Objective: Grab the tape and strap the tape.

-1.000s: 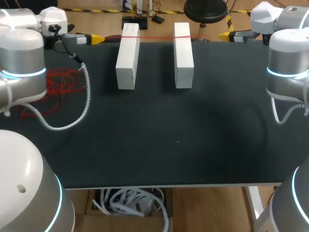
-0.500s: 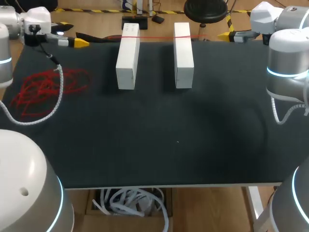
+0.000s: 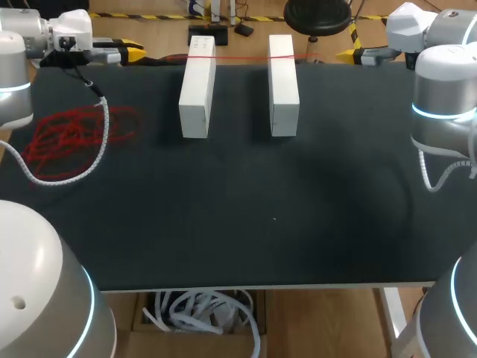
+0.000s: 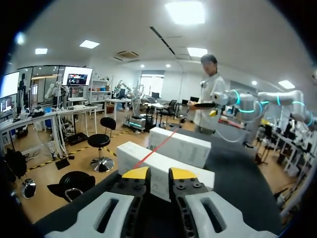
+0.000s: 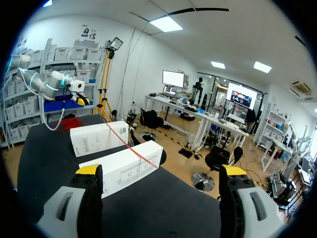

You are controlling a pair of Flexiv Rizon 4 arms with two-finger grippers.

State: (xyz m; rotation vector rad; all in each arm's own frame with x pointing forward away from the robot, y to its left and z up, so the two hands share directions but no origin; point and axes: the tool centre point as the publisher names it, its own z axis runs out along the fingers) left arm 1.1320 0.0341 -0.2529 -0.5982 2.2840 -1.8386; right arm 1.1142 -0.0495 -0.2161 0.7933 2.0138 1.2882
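Head view: black bench [image 3: 246,224] carries two long white boxes lying side by side with a gap between them, left box [image 3: 197,89] and right box [image 3: 283,86], both towards the far edge. A thin red tape [image 3: 238,57] runs taut and straight across the far ends of both box tops and carries on a little past the right box.

Loose tangle of red tape [image 3: 71,138] lies on the bench's left part, well apart from the boxes. The left arm's white coiled cable [image 3: 93,153] hangs over it.

Left tool [image 3: 134,54] sits at the far left corner of the bench, in line with the taut tape, fingers pointing towards the boxes. Right tool [image 3: 349,54] sits at the far right, pointing back at the boxes, apart from the tape's end.

Left wrist view: left tool [image 4: 159,173] has its yellow tips partly closed with a gap between them, not holding the tape [image 4: 158,146], which runs ahead over the left box [image 4: 129,151], then the right box [image 4: 181,146]. Right tool [image 4: 213,110] shows beyond the boxes.

Right wrist view: right tool [image 5: 161,171] is spread wide, nothing between its fingers. Right box [image 5: 124,171] lies just ahead of it and the left box [image 5: 99,138] behind that. The tape [image 5: 129,144] crosses both tops. Left tool [image 5: 83,100] and the tangle [image 5: 69,123] lie beyond
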